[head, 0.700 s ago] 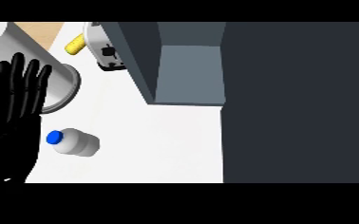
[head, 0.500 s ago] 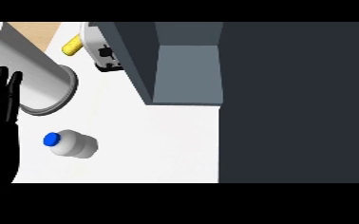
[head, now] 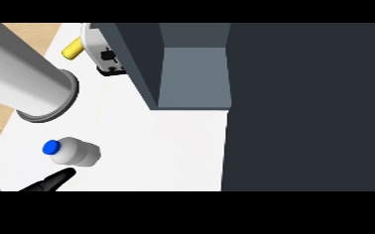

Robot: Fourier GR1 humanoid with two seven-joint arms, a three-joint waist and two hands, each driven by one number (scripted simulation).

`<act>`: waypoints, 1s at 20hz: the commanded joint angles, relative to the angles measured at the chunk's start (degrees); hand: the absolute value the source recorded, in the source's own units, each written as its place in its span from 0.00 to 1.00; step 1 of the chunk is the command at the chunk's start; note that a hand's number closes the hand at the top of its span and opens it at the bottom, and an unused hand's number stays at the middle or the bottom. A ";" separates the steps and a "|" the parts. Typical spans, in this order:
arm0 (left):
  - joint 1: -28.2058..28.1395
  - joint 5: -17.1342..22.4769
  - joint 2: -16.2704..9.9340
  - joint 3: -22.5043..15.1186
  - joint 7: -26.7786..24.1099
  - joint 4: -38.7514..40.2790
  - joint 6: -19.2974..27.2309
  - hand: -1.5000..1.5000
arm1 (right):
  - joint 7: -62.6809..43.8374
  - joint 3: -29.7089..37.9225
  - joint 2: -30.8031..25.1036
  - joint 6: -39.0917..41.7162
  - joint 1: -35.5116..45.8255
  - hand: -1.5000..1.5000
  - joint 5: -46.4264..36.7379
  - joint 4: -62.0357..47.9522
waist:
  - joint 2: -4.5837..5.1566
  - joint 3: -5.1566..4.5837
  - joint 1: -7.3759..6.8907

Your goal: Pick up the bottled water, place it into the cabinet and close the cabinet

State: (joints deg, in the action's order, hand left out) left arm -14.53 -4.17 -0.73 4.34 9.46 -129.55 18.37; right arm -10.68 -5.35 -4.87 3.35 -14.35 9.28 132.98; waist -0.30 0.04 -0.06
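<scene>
The bottled water (head: 73,151) is standing upright on the white bench (head: 168,148), blue cap pointing up, so nothing's been picked up yet. A black hand (head: 48,183) pokes in right below it, just beside the bottle; can't tell which hand it is or whether it's released or clenched. A grey cylinder stands above. The cabinet (head: 192,74) sits open and bottle-free further right, so grabbing, placing and closing are all still to do, I'd say
</scene>
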 commanded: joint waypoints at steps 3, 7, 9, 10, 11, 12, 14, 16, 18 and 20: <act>-3.94 -4.31 0.18 -2.97 8.45 -8.82 3.77 0.00 | 1.82 -4.69 1.51 2.66 -10.76 0.00 -0.77 5.78 | 0.15 -0.01 0.29; -5.56 -10.20 0.71 -12.70 5.94 -3.86 11.34 0.00 | 0.51 -3.97 0.25 4.22 -14.32 0.00 0.50 9.86 | 0.18 -0.02 0.45; -9.68 -12.85 0.72 -14.04 7.90 -8.35 11.56 0.00 | 5.30 -3.07 0.01 6.67 -19.35 0.00 2.37 8.84 | 0.09 0.01 0.47; -12.29 -9.55 0.72 -14.00 3.64 -6.59 10.69 0.00 | 3.56 -2.57 -0.09 5.84 -20.41 0.00 2.10 11.21 | 0.07 -0.03 0.33; -7.42 -14.71 0.72 -14.71 10.32 -7.23 12.04 0.00 | -1.26 -5.23 -0.02 4.12 -18.46 0.00 0.25 14.34 | 0.19 -0.02 0.48; -11.54 -13.29 0.72 -18.08 4.43 -5.27 14.76 0.00 | 1.29 -2.43 -0.58 5.51 -21.24 0.00 2.97 13.81 | 0.08 -0.03 0.44; -9.20 -12.08 0.72 -13.52 7.51 -5.65 12.44 0.00 | 1.90 -6.81 1.42 4.36 -20.94 0.00 -1.01 13.87 | 0.15 -0.04 0.40; -12.07 -9.00 0.72 -12.51 1.39 -2.55 13.07 0.00 | 3.93 -0.35 -0.79 6.53 -19.43 0.00 4.02 10.26 | 0.15 -0.05 0.15; -12.59 -7.96 0.29 -9.61 1.57 -3.96 13.01 0.00 | 3.16 -9.18 1.93 4.68 -24.64 0.00 -2.74 15.21 | 0.04 -0.09 0.34; -13.07 -8.01 0.72 -12.10 -0.52 -1.30 16.79 0.00 | 3.05 -6.50 0.09 5.52 -25.82 0.00 -0.15 17.20 | 0.07 -0.08 0.39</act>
State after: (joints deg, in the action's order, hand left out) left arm -26.29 -13.61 -0.08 -8.21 11.55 -132.87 32.68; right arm -4.73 -12.36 -3.81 8.94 -36.35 7.43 141.17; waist -0.23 -0.02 0.34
